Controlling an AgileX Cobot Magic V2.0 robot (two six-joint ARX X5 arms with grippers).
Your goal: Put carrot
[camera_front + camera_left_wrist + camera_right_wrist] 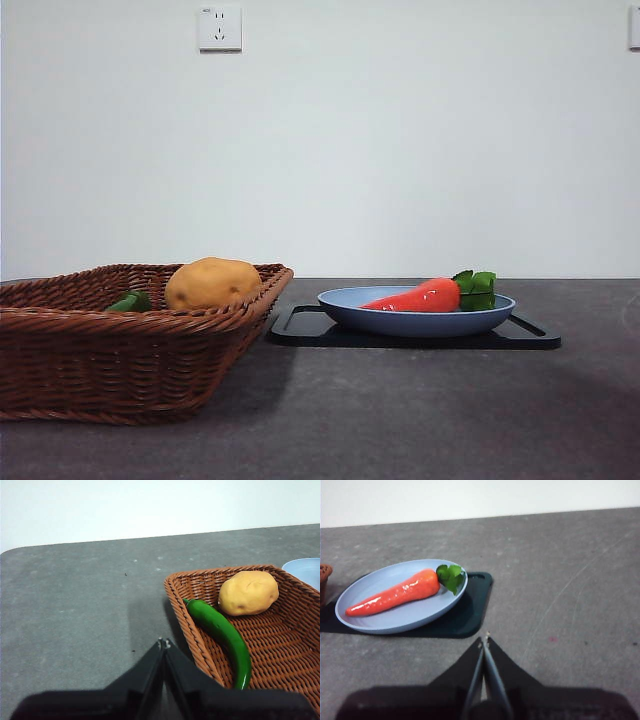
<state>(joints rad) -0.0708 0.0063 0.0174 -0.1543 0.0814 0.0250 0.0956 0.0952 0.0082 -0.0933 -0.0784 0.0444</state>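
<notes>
The red-orange carrot [422,297] with a green leafy top lies in a blue plate [400,322] on a black tray [300,330]. It also shows in the right wrist view [395,594], on the plate [375,622]. My right gripper [484,641] is shut and empty, held back from the plate over bare table. My left gripper [164,642] is shut and empty, just outside the wicker basket [200,645]. Neither gripper shows in the front view.
The brown wicker basket [90,350] stands at the front left and holds a tan potato [212,283] and a green pepper [130,301]. The potato [248,593] and pepper [220,630] also show in the left wrist view. A grey table runs to a white wall.
</notes>
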